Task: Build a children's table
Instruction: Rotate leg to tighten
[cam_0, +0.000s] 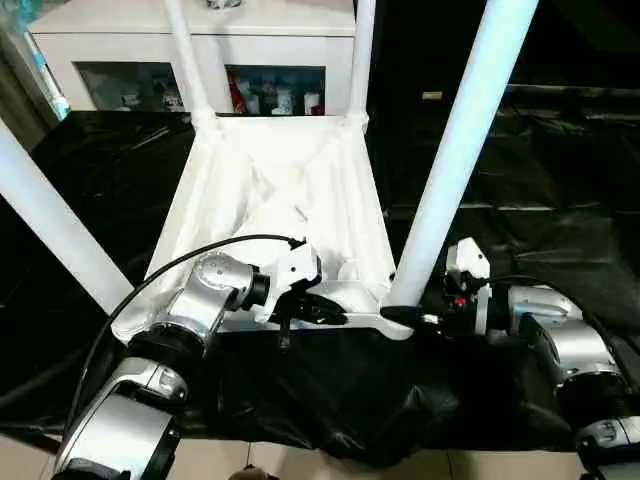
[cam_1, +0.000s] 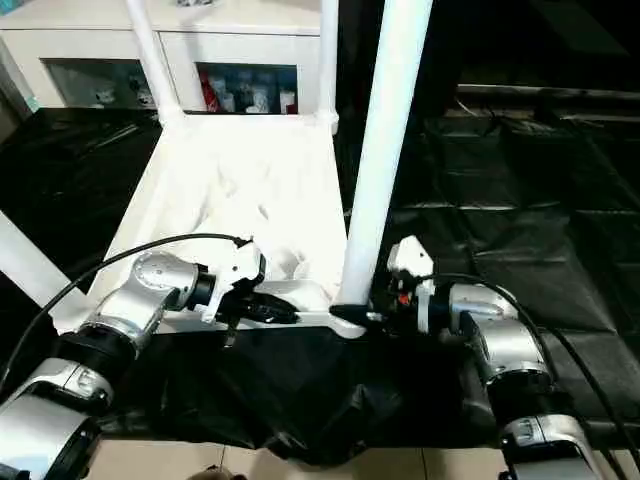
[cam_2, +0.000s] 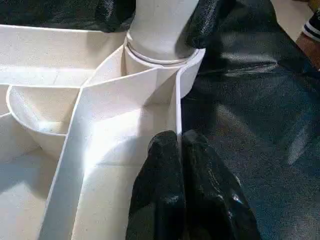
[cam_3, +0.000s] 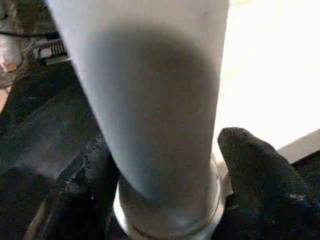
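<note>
The white tabletop (cam_0: 300, 190) lies upside down on black sheeting, ribbed underside up. Four white legs stand in its corner sockets: two far ones (cam_0: 188, 60) (cam_0: 362, 55), the near left one (cam_0: 50, 225) and the near right one (cam_0: 455, 150). My left gripper (cam_0: 325, 312) is shut on the tabletop's near rim (cam_2: 177, 115), its fingers (cam_2: 165, 190) pinching the thin wall close to the near right socket. My right gripper (cam_0: 405, 318) clasps the base of the near right leg (cam_3: 150, 100), one finger (cam_3: 80, 190) on each side just above the socket.
A white cabinet with glass doors (cam_0: 200, 40) stands right behind the tabletop's far edge. Crumpled black sheeting (cam_0: 540, 200) covers the surface all around. Its front edge drops to pale floor (cam_0: 300, 465) close below my forearms.
</note>
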